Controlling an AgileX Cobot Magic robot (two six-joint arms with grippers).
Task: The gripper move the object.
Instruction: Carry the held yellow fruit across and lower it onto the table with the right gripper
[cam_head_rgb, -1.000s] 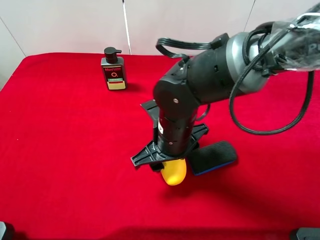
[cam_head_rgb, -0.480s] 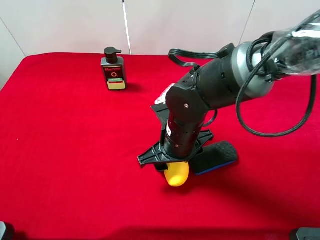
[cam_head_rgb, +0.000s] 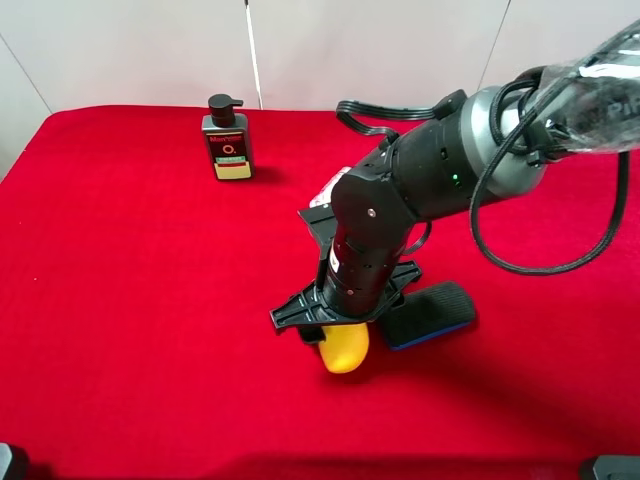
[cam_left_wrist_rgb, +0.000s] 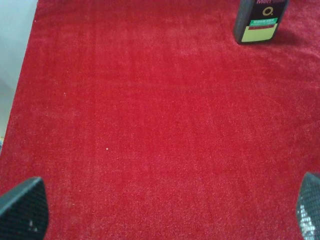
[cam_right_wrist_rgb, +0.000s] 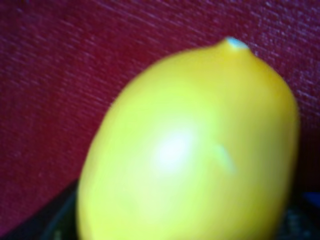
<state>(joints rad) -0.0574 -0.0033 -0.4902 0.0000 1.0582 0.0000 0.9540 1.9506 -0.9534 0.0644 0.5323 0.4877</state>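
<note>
The object, a glossy yellow oval (cam_head_rgb: 345, 352), hangs in my right gripper (cam_head_rgb: 336, 332) at or just above the red cloth, near the front middle of the table. The black claw is shut on its upper part, which hides that part in the exterior high view. In the right wrist view the yellow oval (cam_right_wrist_rgb: 190, 150) fills most of the frame, blurred and very close. My left gripper (cam_left_wrist_rgb: 166, 209) is open and empty over bare red cloth, with only its two fingertips (cam_left_wrist_rgb: 22, 207) showing at the frame corners.
A black eraser block with a blue edge (cam_head_rgb: 428, 313) lies right beside the held object, on its right. A dark pump bottle (cam_head_rgb: 228, 140) stands at the back left and also shows in the left wrist view (cam_left_wrist_rgb: 260, 20). Red cloth (cam_head_rgb: 130, 300) covers the table.
The right arm shifted right and lowered its elbow, then the gripper moved slightly back left with the yellow object still held. The eraser and bottle have not moved.
</note>
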